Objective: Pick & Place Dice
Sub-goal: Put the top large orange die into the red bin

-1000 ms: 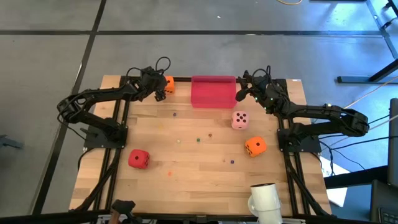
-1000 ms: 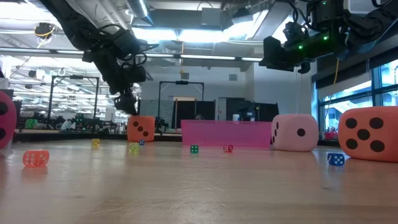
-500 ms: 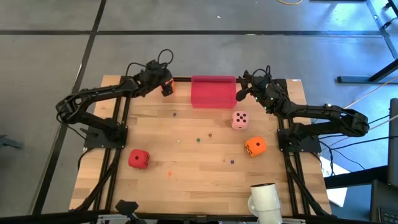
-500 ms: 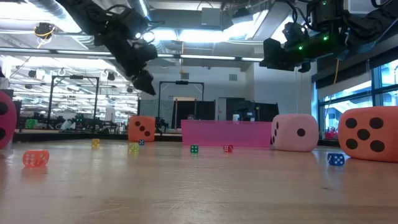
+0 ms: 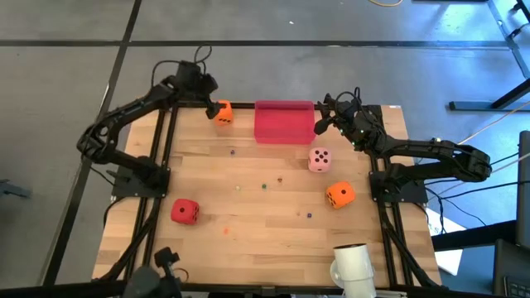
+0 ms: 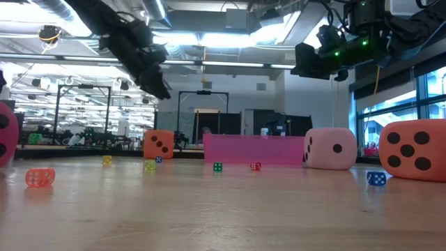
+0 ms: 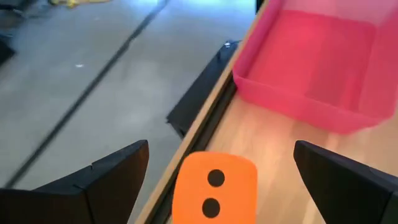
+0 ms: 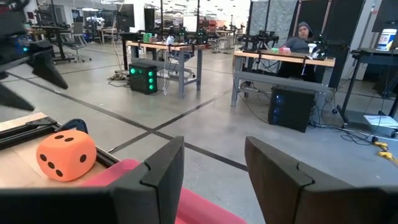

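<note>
We are counting four large dice on the table (image 5: 273, 248). One orange die (image 5: 223, 112) is sitting at the far edge, just beside the pink tray (image 5: 284, 122). Our left gripper (image 5: 204, 85) is hanging above and slightly beyond it, out over the table's far edge. Its two fingers (image 7: 106, 180) are standing spread as wide as they go, one to each side of the die in the left wrist view, and they are touching nothing. The die is lying below the gap between them, apart from both tips, with a two-pip face turned toward the wrist camera.

Our right gripper (image 5: 320, 126) is hovering on the other side of the tray, near its far corner. Its fingers (image 8: 158, 171) are standing partly open with clear air between them, and they are holding nothing. Past those fingers, in the right wrist view, the same orange die is showing beyond the tray's rim.

The other three large dice are lying well away from both pairs of fingers. The pale pink die (image 5: 320, 159) is resting nearest the right gripper, on the near side of the tray. A second orange die (image 5: 339, 194) is lying just past it toward the near edge. The red die (image 5: 185, 211) is sitting alone on the left arm's side. A few tiny coloured dice (image 5: 264, 185) are scattered across the middle of the table.
</note>
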